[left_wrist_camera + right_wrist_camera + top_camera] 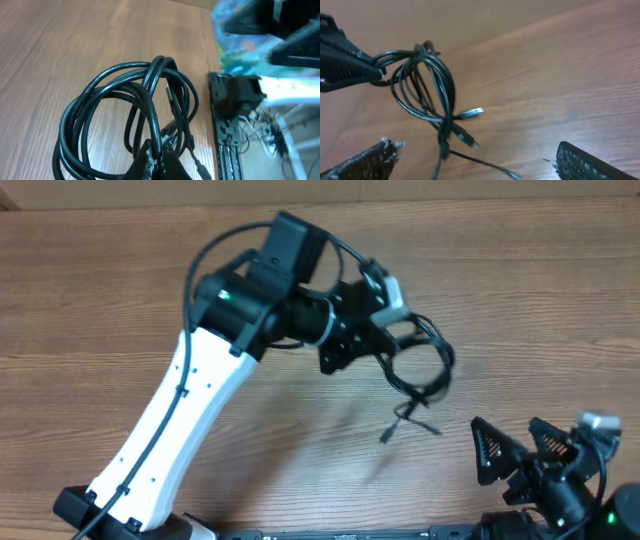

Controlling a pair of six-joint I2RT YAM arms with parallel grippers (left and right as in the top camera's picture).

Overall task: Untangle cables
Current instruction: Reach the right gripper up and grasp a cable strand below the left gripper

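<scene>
The cables [422, 366] are a tangled bundle of thin black loops, hanging above the wooden table from my left gripper [386, 338]. In the left wrist view the loops [120, 100] fan out ahead of that gripper [161, 154], which is shut on one strand. Plug ends [398, 423] dangle below the bundle. The right wrist view shows the bundle [427, 90] with a silver-tipped plug [476, 112] and a second plug [469, 142]. My right gripper [518, 450] stands open at the table's front right, apart from the cables, with nothing between its fingers [587, 162].
The left arm's white link [175, 415] crosses the table from the front left. A black rail [225, 142] and the right arm's base lie along the front edge. Bare wood [90, 290] lies to the left and at the back.
</scene>
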